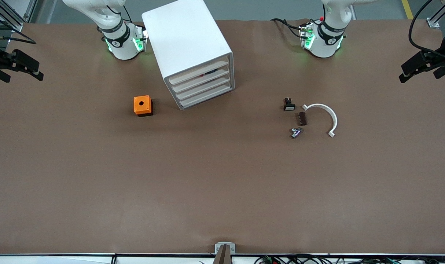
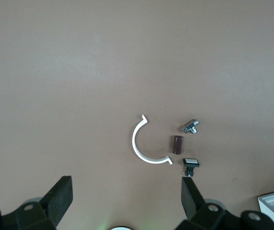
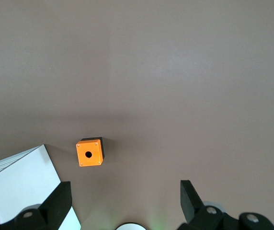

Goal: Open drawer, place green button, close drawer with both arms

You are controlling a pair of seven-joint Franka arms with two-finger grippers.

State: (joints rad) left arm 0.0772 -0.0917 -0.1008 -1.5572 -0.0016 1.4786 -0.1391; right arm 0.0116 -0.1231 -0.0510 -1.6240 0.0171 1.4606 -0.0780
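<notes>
**Drawers shut, both arms waiting wide**

Table [image 1: 222, 190] first: brown, broad, mostly bare. On it, near the right arm's base, sits the white drawer cabinet [image 1: 187, 40], angled, four drawer fronts stacked; the top drawer [image 1: 199, 72] is not pulled out. Both arms wait. The left gripper [image 2: 126, 191] hangs high over the left arm's end of the table, fingers wide apart and holding nothing. The right gripper [image 3: 126, 194] mirrors it over the right arm's end, also spread and empty.

The smaller pieces now. A white half-ring clip [image 1: 328, 114] lies toward the left arm's end. An orange cube with a hole [image 1: 143, 105] sits just beside the cabinet. Next to the clip are a brown cylinder [image 1: 302, 118] and a black button with a white cap [image 1: 289, 105]. The button [image 1: 295, 132] lies on its side, farthest from the front camera of that cluster, well apart from the cabinet.
</notes>
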